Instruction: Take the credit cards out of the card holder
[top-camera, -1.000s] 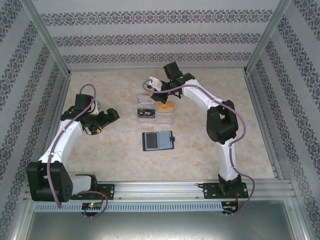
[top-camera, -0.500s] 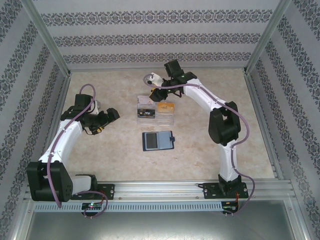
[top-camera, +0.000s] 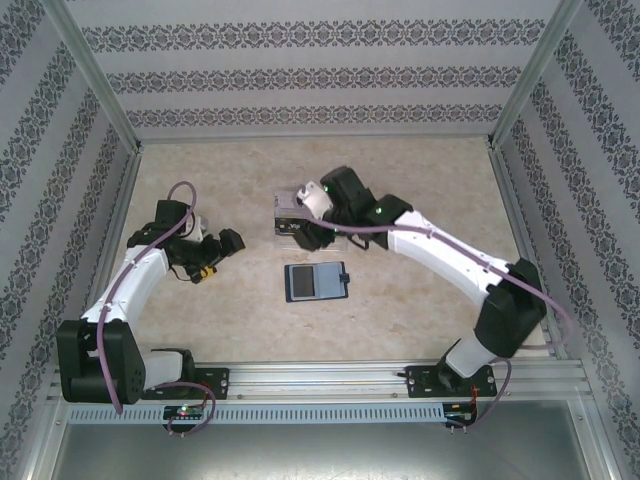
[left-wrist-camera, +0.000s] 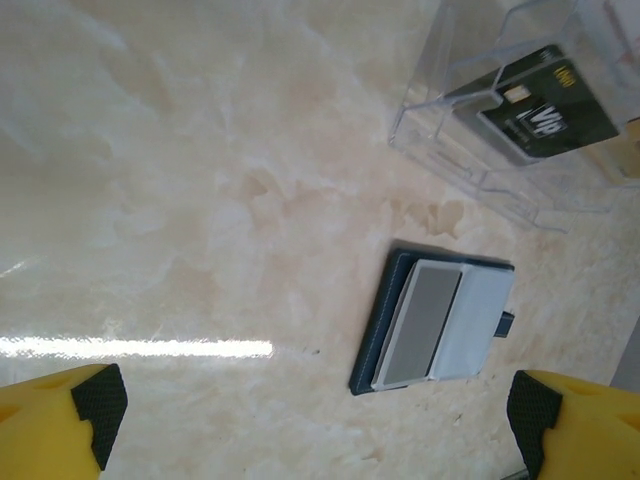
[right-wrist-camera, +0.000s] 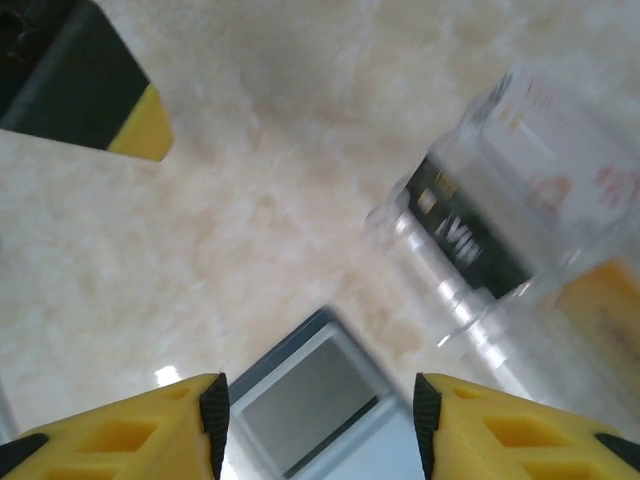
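Observation:
The dark navy card holder (top-camera: 316, 281) lies open on the table, with a grey credit card (left-wrist-camera: 420, 322) in its pale inner pocket. Behind it, the clear box (top-camera: 285, 212) holds a dark card (left-wrist-camera: 540, 105) and an orange card (right-wrist-camera: 600, 290). My right gripper (right-wrist-camera: 320, 425) is open and empty. It hovers between the box and the card holder (right-wrist-camera: 310, 400), which shows between its yellow fingers (right-wrist-camera: 215, 420). My left gripper (left-wrist-camera: 315, 420) is wide open and empty, left of the holder (left-wrist-camera: 432, 323) and apart from it.
Patterned walls and metal frame rails enclose the marble-look table (top-camera: 430, 170). The right arm (top-camera: 440, 250) stretches across the box's right side. Bare table lies left of the card holder and along the back.
The right arm has swung from behind the clear box toward the near side, over the gap to the card holder. Its base link has dropped to the right. The left gripper has edged slightly nearer.

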